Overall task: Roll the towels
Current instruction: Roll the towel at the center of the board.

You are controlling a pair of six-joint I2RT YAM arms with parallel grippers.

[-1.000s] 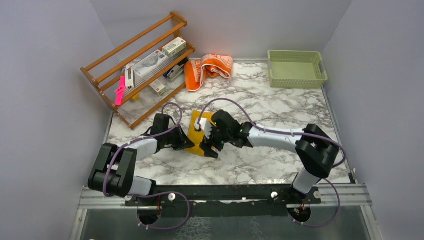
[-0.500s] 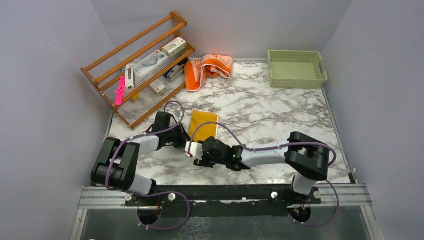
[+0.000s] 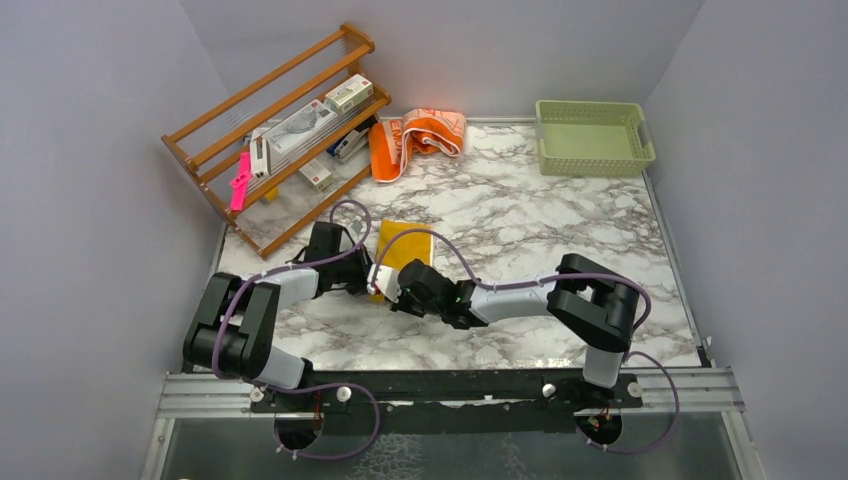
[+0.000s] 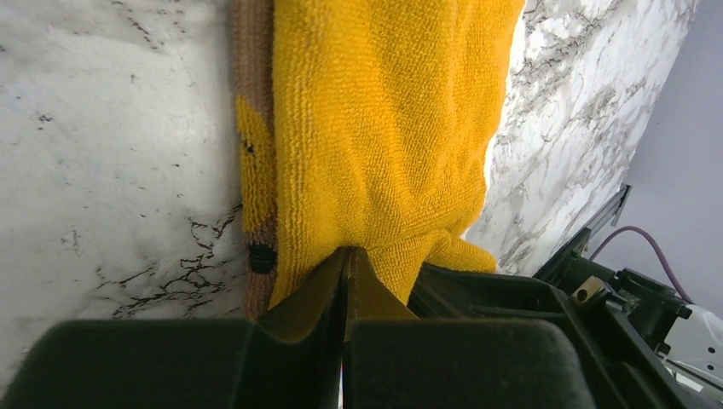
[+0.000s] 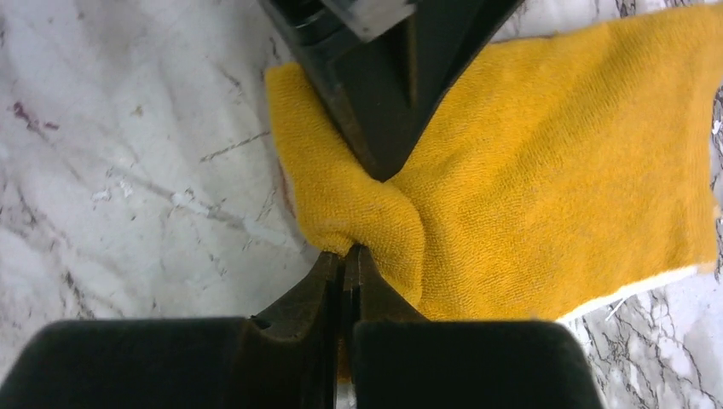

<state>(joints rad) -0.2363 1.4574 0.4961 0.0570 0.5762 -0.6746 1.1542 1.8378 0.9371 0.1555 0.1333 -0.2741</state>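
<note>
A mustard-yellow towel (image 3: 405, 247) lies flat on the marble table, filling most of the left wrist view (image 4: 384, 128) and the right wrist view (image 5: 546, 187). My left gripper (image 4: 345, 251) is shut on the towel's near edge, pinching the cloth. My right gripper (image 5: 351, 249) is shut on a bunched near corner of the same towel, right beside the left one. Seen from above, both grippers meet at the towel's near end, the left gripper (image 3: 362, 277) and the right gripper (image 3: 385, 288). The orange and peach towel (image 3: 415, 138) lies crumpled at the back.
A wooden rack (image 3: 280, 130) with boxes and a pink item stands at the back left. A pale green basket (image 3: 592, 136) sits at the back right. Purple cables loop over both arms near the yellow towel.
My right gripper swung from on top of the yellow towel down to its near corner and closed on it. The left gripper stayed shut at the towel's edge.
</note>
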